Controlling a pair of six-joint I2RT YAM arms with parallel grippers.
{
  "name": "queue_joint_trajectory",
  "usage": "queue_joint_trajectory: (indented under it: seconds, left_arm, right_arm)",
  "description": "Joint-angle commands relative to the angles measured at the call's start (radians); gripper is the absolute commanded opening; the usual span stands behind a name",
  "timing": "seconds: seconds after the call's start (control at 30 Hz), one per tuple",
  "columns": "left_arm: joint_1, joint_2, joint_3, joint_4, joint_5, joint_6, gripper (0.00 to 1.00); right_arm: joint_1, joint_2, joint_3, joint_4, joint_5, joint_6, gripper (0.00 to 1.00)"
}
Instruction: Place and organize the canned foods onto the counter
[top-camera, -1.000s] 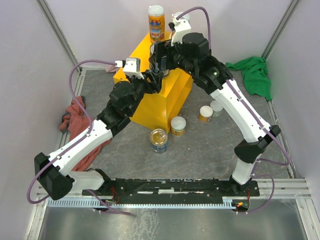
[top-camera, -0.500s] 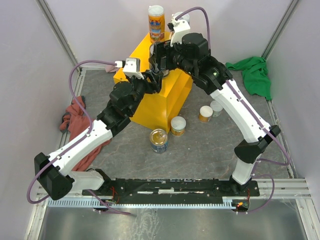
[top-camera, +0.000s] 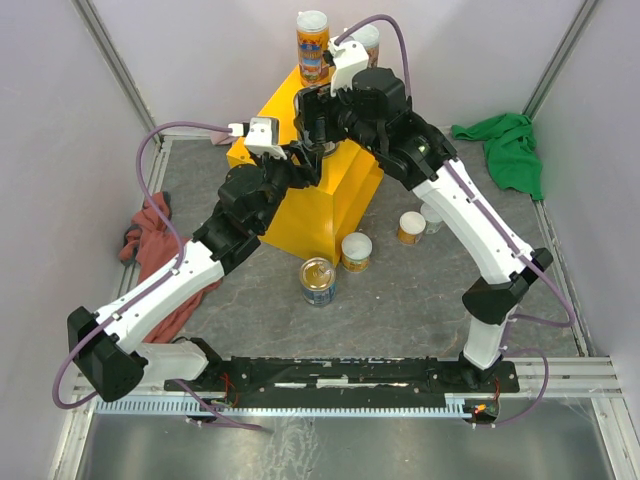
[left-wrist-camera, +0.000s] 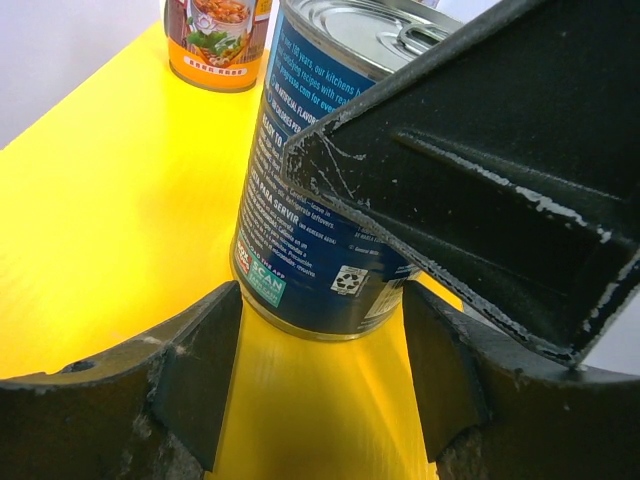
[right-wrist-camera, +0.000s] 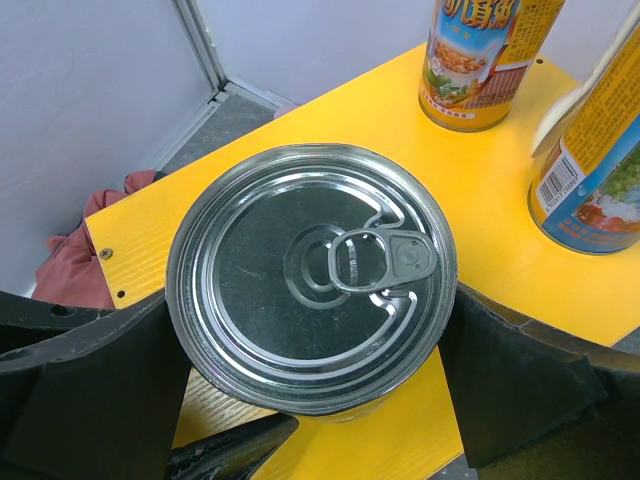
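The yellow counter (top-camera: 332, 205) stands mid-table. A wide blue can with a silver pull-tab top (right-wrist-camera: 312, 275) stands on its top near the front edge. My right gripper (right-wrist-camera: 310, 305) reaches down over this can with a finger on each side, open around it; in the top view (top-camera: 318, 122) it hides the can. My left gripper (left-wrist-camera: 322, 305) is open and empty, with the same can (left-wrist-camera: 320, 215) just beyond its fingertips. Two tall orange cans (top-camera: 312, 45) (top-camera: 368, 38) stand at the counter's back. A second blue can (top-camera: 318, 281) and three short white-lidded cans (top-camera: 356, 250) (top-camera: 411, 227) (top-camera: 434, 214) stand on the floor.
A red cloth (top-camera: 150, 235) lies left of the counter under my left arm. A green cloth (top-camera: 510, 150) lies at the right wall. The floor cans stand in front of and to the right of the counter. Grey walls close in the back corner.
My right wrist has shifted a little left and toward the front over the counter. My left arm and the floor cans have not moved.
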Motion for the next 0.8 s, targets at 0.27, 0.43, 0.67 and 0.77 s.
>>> queue_joint_trajectory:
  seconds: [0.27,0.43,0.67,0.77]
  left_arm:
    - [0.018,-0.034,-0.010,0.058,-0.074,-0.036,0.73]
    - [0.022,-0.033,-0.009,0.056,-0.070,-0.044,0.74]
    - [0.026,-0.022,0.007,0.047,-0.062,-0.050,0.75]
    - [0.032,-0.007,0.027,0.040,-0.051,-0.050,0.75]
  right_arm:
    - [0.031,-0.001,0.128,0.017,-0.039,-0.019,0.99]
    - [0.031,0.005,0.154,0.015,-0.033,-0.031,0.99]
    - [0.031,-0.061,0.105,0.076,0.044,-0.035,0.99]
    - [0.031,-0.141,-0.027,0.151,0.086,-0.025,0.99]
